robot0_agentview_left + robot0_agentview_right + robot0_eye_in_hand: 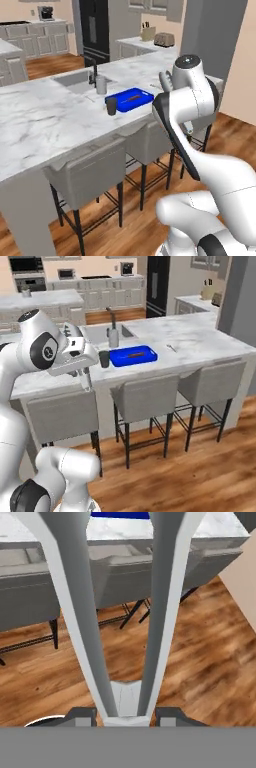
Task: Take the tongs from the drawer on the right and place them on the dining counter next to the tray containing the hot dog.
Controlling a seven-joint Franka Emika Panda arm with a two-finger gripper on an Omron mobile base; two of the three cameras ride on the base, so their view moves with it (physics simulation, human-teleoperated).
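My gripper (125, 714) is shut on the joined end of the silver-grey tongs (75, 612), whose two long arms spread away from the hand toward the counter edge. In the right base view the gripper (83, 372) hangs in front of the dining counter (200, 341), above the leftmost stool, with the tongs (86, 382) pointing down. The blue tray (142, 95) lies on the dining counter (40, 120) with the reddish hot dog (131, 98) inside. That tray (150, 356) and hot dog (136, 354) sit right of my hand. The drawer is out of view.
A dark cup (104, 359) stands at the tray's left end, a light cup (114, 337) by the sink (100, 332) and dark tap (93, 75). A small silvery utensil (171, 347) lies right of the tray. Grey stools (145, 398) line the counter front over wood floor.
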